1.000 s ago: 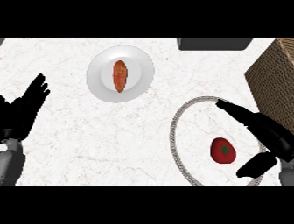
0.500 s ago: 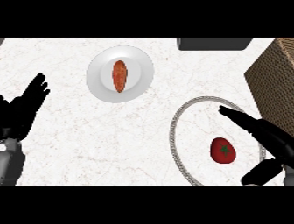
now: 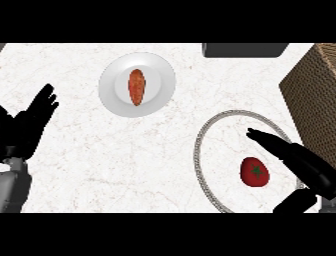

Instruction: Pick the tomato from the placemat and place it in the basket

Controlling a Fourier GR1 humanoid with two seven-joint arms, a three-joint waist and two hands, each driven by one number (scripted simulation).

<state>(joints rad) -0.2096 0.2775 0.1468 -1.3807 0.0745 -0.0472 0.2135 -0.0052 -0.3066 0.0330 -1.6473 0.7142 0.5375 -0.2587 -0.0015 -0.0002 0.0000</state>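
A white marbled table (image 3: 127,170) fills the view from edge to edge. At its right side stands the basket (image 3: 326,100), a big woven brown box whose near wall rises beside the placemat. A dark flat object (image 3: 245,49) lies along the far edge, partly cut off at the top.

The placemat (image 3: 223,125) is round and pale, its rim a beaded grey ring, and it lies just left of the basket at the lower right. Up and to the left of it, well apart, sits a white plate (image 3: 156,85) carrying a long orange-red piece of food (image 3: 136,86) laid lengthwise in its middle.

The left hand (image 3: 23,122) shows at the left edge, fingers straight and spread upward, resting — nothing in it and well away from everything else. The right hand (image 3: 304,167) comes in from the lower right corner over the placemat, its fingers stretched out straight toward the far left and its thumb showing lower down near the bottom edge; it is open and grips nothing.

The tomato (image 3: 254,171) — red with a small green stem mark — lies on the placemat, in its lower right part, just below the right hand's fingers and between them and the thumb. Whether the fingers touch it cannot be told.
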